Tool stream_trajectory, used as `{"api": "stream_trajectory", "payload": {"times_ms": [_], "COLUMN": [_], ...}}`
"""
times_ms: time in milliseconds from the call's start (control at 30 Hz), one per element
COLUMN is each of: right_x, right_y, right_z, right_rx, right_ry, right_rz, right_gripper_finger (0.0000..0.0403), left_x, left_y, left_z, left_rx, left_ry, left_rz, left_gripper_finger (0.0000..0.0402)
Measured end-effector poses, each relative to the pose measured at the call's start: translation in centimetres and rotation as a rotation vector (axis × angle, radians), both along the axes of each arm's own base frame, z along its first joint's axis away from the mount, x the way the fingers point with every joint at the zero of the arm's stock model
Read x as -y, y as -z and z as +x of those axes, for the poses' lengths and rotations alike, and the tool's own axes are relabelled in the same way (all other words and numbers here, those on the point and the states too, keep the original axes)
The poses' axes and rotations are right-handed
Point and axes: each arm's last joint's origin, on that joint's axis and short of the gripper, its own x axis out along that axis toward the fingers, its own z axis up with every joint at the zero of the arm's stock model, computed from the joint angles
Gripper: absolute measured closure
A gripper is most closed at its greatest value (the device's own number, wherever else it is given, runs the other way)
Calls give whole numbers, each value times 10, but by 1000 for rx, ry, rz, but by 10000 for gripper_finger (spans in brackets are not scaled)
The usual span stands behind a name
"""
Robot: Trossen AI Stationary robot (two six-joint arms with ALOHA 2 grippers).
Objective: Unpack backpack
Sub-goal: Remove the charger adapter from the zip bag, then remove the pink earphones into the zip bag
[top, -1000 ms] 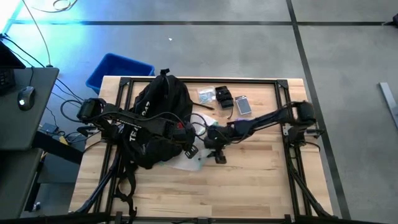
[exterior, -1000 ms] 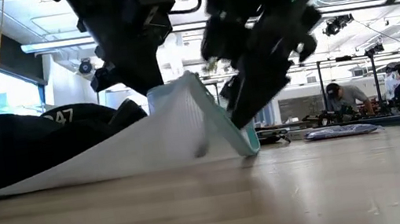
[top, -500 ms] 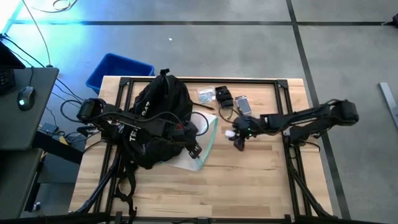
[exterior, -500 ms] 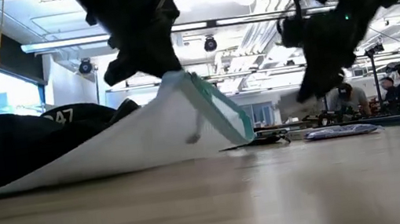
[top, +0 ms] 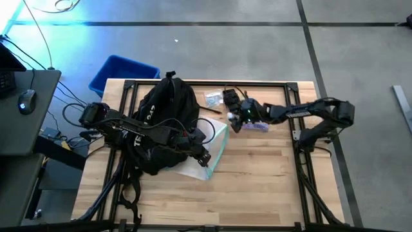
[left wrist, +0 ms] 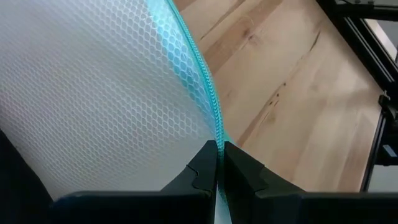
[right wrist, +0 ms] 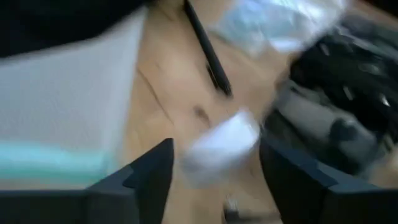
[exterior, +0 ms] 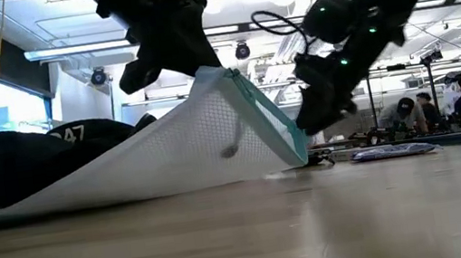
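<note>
Two grippers busy: left gripper [left wrist: 216,163] pinches teal zip edge of mesh pouch [top: 207,147], held just right of backpack [top: 162,122] at table's left-centre. Right gripper [right wrist: 214,163], fingers spread, nothing gripped, hovers by unpacked items [top: 233,100] at table's back centre. I keep pouch lifted, steady, zip clear.

Robotics lab or industrial workshop, open-plan. Bare grey concrete floor [top: 257,38] crossed by dark seams, under a light wood table [top: 257,187] with a black metal frame. At one side, a dark desk [top: 26,116] with a computer mouse [top: 26,101] and loose cables. Across the room in the low view: exposed ceiling with strip lights [exterior: 81,49], further workbenches, seated people [exterior: 407,112] at work.
</note>
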Motion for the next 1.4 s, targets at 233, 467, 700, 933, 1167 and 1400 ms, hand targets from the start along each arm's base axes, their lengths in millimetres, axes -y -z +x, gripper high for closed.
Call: {"api": "stream_trajectory", "payload": {"times_ms": [233,467,700,933,1167,1400], "right_x": [12,-42,-125,-156,-151,-151], "right_y": [-19,-53,-29,-15,12,35], "right_z": [15,6,-9,2,27,64], "right_rx": [34,194,106,149,205,196], "right_ry": [-91,-522,-734,-587,-493,-404], "right_rz": [-10,90,185,-58,-30,-89], "right_gripper_finger": [131,135,138,138,138,138], "left_x": [1,1,6,8,9,6], "left_y": [0,-3,-11,-9,-9,-8], "left_z": [0,2,10,8,8,8], "left_rx": [7,48,152,123,119,105], "left_ry": [-40,-63,31,156,192,235], "left_rz": [-29,-35,-15,-28,-41,-91], "left_gripper_finger": [402,402,402,402,402,402]}}
